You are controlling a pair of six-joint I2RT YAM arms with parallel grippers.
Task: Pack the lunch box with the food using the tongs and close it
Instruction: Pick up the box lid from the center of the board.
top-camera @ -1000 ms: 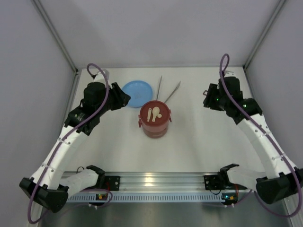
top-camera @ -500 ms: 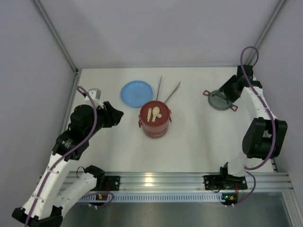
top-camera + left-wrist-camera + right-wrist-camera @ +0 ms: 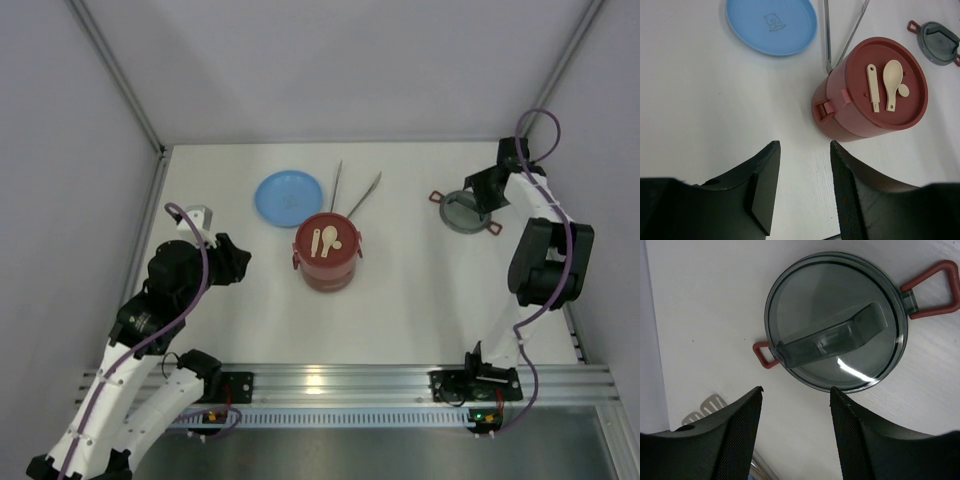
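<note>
Three grey walls (image 3: 320,70) enclose a white table (image 3: 420,300) with an aluminium rail (image 3: 330,382) along its near edge. Lunch box (image 3: 326,265), centre, is topped by a maroon disc. Blue plate (image 3: 289,197) and tongs (image 3: 366,194) lie just behind it, grey lid (image 3: 465,212) far right. Beige cutlery (image 3: 328,238) rests on the disc. Left gripper (image 3: 802,150) and right gripper (image 3: 795,392): jaws apart, empty, the right above the lid.
</note>
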